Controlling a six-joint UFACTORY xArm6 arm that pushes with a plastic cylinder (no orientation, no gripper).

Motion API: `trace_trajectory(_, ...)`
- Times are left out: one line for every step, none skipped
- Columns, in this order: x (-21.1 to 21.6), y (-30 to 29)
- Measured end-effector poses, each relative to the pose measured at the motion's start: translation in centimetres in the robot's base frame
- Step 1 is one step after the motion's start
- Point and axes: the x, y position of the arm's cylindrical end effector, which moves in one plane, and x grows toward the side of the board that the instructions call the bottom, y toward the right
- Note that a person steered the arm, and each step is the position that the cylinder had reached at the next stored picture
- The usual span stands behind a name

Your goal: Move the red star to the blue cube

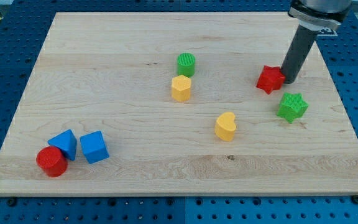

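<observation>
1. The pale wooden tabletop [104, 68] fills most of the view and sits on a blue perforated base [5, 56].
2. The dark straight rod [298, 53] comes down from the view's top right. My tip [287, 81] rests on the tabletop, touching the right edge of the red star-shaped block [270, 79].
3. There is no grasping end effector here; the rod ends in a plain tip that holds nothing and only presses against the red star.
4. Taking the red star as landmark: the green star-shaped block [292, 106] lies just below and to its right, apart from it.
5. The yellow heart-shaped block [225, 126] lies below and left of the red star, near the middle of the tabletop.
6. The green cylinder block [186, 64] and the yellow hexagonal block [181, 88] stand well left of the red star, the green one directly above the yellow one and nearly touching it.
7. The blue cube [94, 147] sits far to the lower left of the red star, well apart from it.
8. Left of the blue cube, close beside it, is a blue triangular block [63, 144], and the red cylinder block [51, 162] touches that one at its lower left.
</observation>
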Motion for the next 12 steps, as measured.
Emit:
trace_trajectory(0.0,-0.8)
trace_trajectory(0.1,-2.2)
trace_trajectory(0.4,-4.3)
trace_trajectory(0.4,-6.9)
trace_trajectory(0.9,-9.9)
trace_trajectory(3.0,-12.5)
trace_trajectory(5.6,-15.3)
trace_trajectory(7.0,-17.8)
trace_trajectory(9.4,-20.4)
trace_trajectory(12.4,-21.9)
trace_trajectory(14.1,-21.3)
trace_trajectory(17.5,-17.4)
